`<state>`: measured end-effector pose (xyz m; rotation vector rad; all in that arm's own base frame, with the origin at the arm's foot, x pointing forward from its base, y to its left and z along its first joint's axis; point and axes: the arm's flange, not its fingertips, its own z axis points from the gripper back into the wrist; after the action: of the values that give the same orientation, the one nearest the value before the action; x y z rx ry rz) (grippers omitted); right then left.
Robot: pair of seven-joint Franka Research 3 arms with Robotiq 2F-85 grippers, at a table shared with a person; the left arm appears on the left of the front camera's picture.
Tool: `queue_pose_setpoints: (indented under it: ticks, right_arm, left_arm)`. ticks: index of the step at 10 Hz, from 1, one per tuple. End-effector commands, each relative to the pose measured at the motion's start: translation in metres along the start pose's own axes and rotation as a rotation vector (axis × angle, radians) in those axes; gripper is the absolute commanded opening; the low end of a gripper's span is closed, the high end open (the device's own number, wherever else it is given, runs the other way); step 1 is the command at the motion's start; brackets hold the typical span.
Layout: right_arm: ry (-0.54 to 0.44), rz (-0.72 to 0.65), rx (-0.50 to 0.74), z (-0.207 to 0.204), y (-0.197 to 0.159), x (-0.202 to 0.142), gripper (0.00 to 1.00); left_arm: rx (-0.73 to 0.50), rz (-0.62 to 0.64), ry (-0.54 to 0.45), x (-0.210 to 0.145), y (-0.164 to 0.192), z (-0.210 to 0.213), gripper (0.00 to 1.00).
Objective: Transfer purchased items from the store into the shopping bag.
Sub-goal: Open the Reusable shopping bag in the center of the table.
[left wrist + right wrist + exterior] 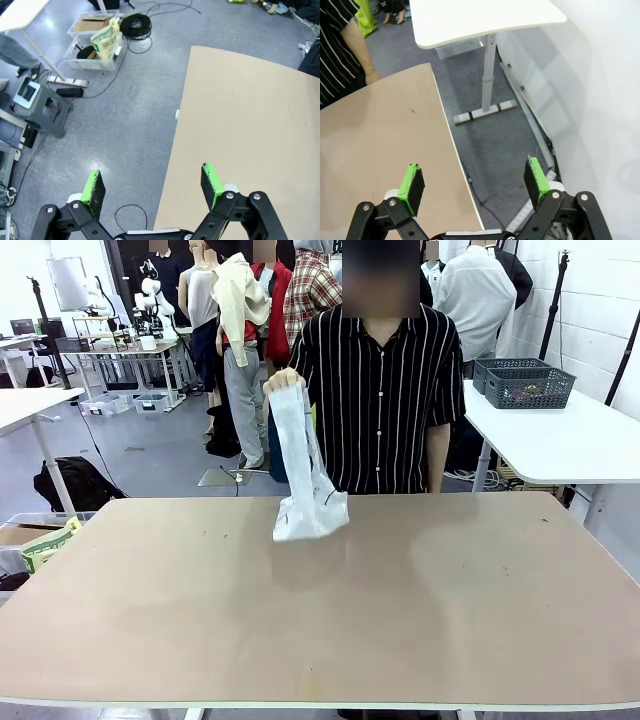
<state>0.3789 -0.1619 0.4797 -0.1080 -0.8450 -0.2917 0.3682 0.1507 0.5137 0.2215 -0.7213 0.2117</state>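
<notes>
Risk lies in the limp shopping bag (308, 490), dangling from the person's hand (283, 382) well beyond your left gripper (152, 182) and right gripper (475, 180), both spread empty: its mouth may collapse when you load.

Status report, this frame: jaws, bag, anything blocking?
Left gripper, right gripper: jaws open, empty. Shopping bag hanging from person's hand over table. Nothing blocking.

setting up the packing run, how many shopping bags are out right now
1. The shopping bag hangs from the person's hand over the far middle of the table. More may lie outside the views.
</notes>
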Motion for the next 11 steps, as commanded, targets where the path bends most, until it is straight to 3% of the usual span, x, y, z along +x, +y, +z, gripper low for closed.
queue_pose_setpoints:
  ticks: [1, 11]
  right_arm:
    - [0.006, 0.018, -0.001, -0.0013, -0.0003, -0.0012, 1.00]
    - [0.006, 0.018, -0.001, -0.0013, -0.0003, -0.0012, 1.00]
  left_arm:
    - [0.015, -0.019, -0.001, 0.0000, 0.0011, 0.0006, 1.00]
    - [0.015, -0.019, -0.001, 0.0000, 0.0011, 0.0006, 1.00]
